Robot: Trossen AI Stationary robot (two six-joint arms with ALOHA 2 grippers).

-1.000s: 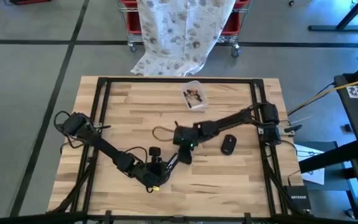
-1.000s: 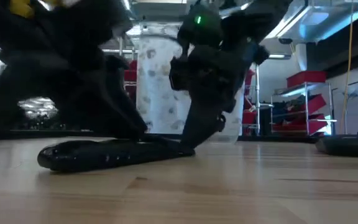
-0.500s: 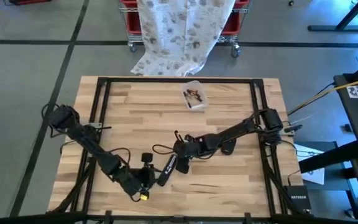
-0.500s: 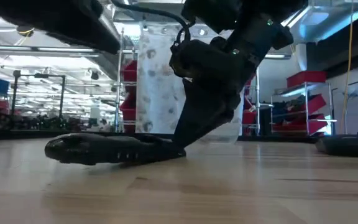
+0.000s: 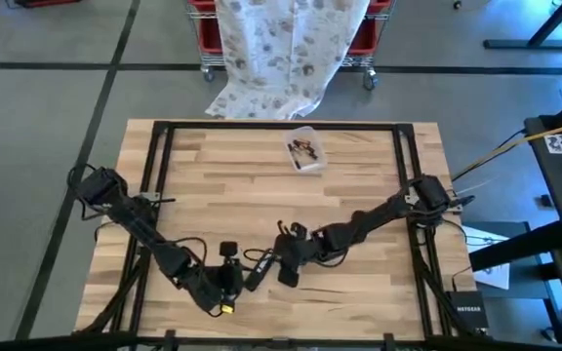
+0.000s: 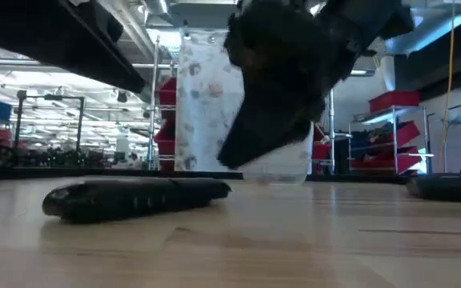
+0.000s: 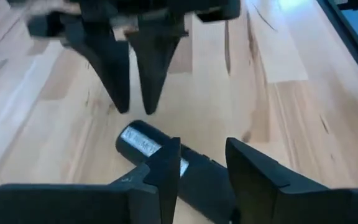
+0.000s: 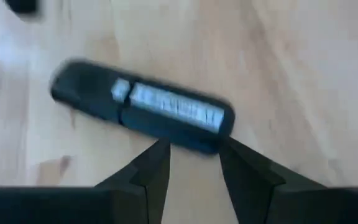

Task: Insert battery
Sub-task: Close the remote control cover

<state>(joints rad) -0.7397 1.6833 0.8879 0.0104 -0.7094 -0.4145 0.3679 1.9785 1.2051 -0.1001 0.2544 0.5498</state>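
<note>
Currently remote (image 5: 259,272) flat on tabletop (image 5: 359,292) between 2 open, empty end effectors: left (image 5: 234,277), right (image 5: 287,270).

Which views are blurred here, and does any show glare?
Right wrist view: the remote control is smeared with motion blur. Left wrist view: the right gripper is soft, the remote sharper. Low view: the near table is out of focus, bright ceiling lights behind. High view: glare on the floor at the top right.
</note>
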